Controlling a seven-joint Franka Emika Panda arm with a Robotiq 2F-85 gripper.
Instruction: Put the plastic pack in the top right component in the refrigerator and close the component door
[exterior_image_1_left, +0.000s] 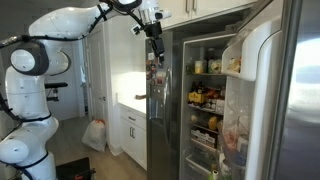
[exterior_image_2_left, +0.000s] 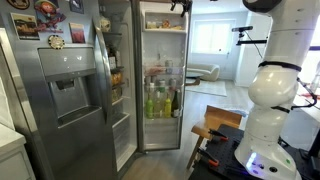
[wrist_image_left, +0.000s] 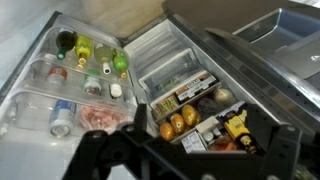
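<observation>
While the refrigerator (exterior_image_1_left: 162, 120) stands open: its lit white interior fills three o'clock of an exterior view, with the shelves and door bins all on show.
Arm: the white arm (exterior_image_1_left: 70, 22) sweeps from nine o'clock up to twelve o'clock and ends near the fridge's upper edge.
Open door: the open door (exterior_image_1_left: 252, 95) is swung out toward four o'clock, its inner liner facing the camera.
Top compartment: a white bulging cover (exterior_image_1_left: 244, 48) sits high on that door, at about one o'clock. It is probably the compartment meant. Whether its flap is up or down cannot be told.
Pincer: the pincer (exterior_image_1_left: 153, 40) hangs at twelve o'clock in front of the fridge top. In the wrist view its dark fingers (wrist_image_left: 100, 152) sit along six o'clock, spread wide and released, with nothing between them.
Bottles: a row of bottles (wrist_image_left: 90, 55) lies in a door bin at ten o'clock of the wrist view.
Plastic pack: it is not in the pincer. A pinkish wrapped item (wrist_image_left: 100, 117) in a door bin at eight o'clock of the wrist view could be it, but it is too unclear to say.
Done: as a judgement, little can be confirmed. The pack is either already set down or not yet picked up.
Left: at the least, the compartment door is to be closed, and the pack's place checked.
</observation>
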